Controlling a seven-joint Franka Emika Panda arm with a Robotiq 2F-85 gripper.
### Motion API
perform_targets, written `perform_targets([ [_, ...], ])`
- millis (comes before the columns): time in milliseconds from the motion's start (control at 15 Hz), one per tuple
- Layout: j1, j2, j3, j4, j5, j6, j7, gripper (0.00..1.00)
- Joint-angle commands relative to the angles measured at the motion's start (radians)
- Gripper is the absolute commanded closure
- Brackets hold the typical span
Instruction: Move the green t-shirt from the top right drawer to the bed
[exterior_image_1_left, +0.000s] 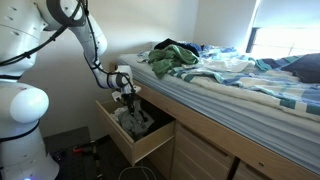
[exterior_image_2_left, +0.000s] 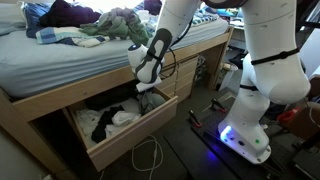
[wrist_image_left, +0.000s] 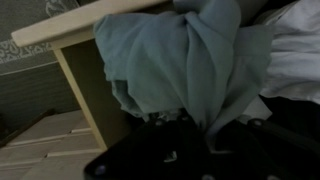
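Above drawer (exterior_image_2_left: 130, 138), green t-shirt (wrist_image_left: 180, 60) pinched, folds hanging downward

The arm (exterior_image_2_left: 268, 45) has glossy white rounded shells, black joint rings, looping black cables (exterior_image_2_left: 174, 62) and a dark hand (exterior_image_2_left: 148, 91).

Bedroom — bed (exterior_image_1_left: 230, 85), underbed drawer (exterior_image_2_left: 120, 125)

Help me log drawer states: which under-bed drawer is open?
The drawer under the gripper, pulled out with clothes showing; the neighbouring drawer beside it sits shut.
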Motion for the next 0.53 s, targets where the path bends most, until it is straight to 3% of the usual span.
perform_targets([
  [0,-0.001,-0.206,0.016,-0.063,-0.161,-0.131,0.099,0.95],
  [467,-0.192,-0.424,0.264,-0.002,-0.349,-0.361,0.147,0.95],
])
